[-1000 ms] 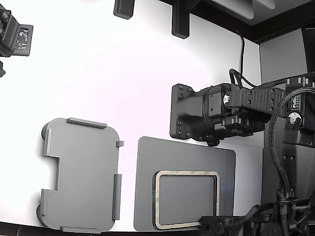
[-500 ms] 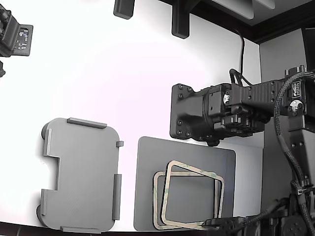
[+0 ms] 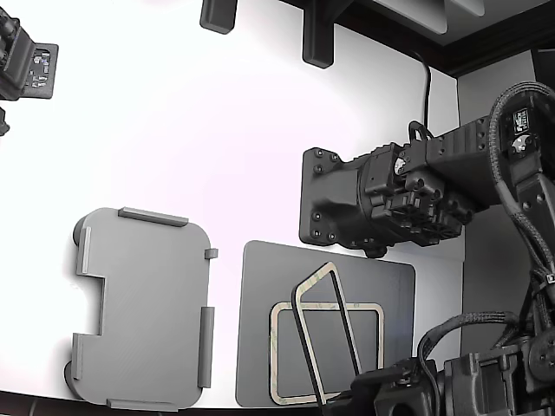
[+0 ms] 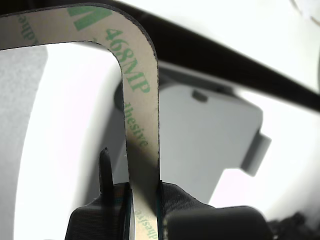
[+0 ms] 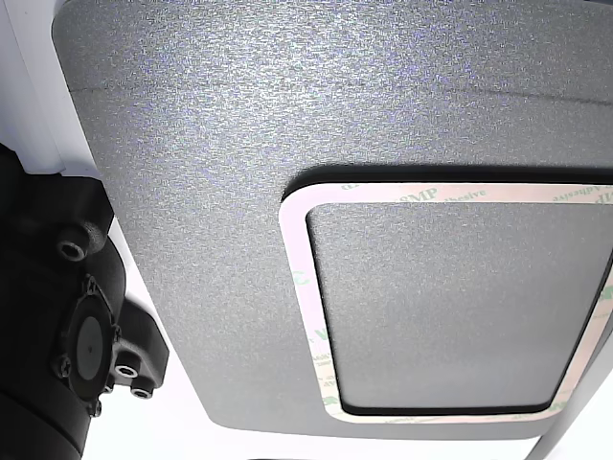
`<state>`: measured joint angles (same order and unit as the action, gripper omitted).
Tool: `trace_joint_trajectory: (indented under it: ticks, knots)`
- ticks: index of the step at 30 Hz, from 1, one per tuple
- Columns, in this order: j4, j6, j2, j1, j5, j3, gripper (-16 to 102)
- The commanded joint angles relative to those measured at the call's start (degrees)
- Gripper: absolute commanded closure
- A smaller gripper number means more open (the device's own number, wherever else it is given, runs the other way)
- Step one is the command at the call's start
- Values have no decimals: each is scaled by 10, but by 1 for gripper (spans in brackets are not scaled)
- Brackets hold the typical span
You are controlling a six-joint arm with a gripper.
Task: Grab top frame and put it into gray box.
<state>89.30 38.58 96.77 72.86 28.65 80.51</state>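
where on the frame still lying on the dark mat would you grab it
Grip the remaining frame on one thin side strip, edge-on, pinching its flat faces as the tool already does with the lifted top frame. It lies flat on the mat, so a corner or edge likely needs lifting first.

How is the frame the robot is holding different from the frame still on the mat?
The top frame stands tilted up on edge, pinched in the gripper's jaws. The other frame lies flat on the dark mat, untouched. Both are thin, beige, open-centred rectangles with rounded corners.
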Motion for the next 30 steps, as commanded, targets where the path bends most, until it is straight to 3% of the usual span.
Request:
trace_joint_trajectory:
  ticks: [1,6,17,20,23,30]
  knots:
    - [11,-171,26,-60,-7,-32,97]
    - [54,-461,18,-156,-34,-72,97]
    - [36,-696,2,-338,-86,-103,99]
    - [35,-772,-11,-374,-89,-123,99]
    - [40,-833,-46,-418,-123,-155,98]
    - [54,-1158,-102,-464,-124,-191,98]
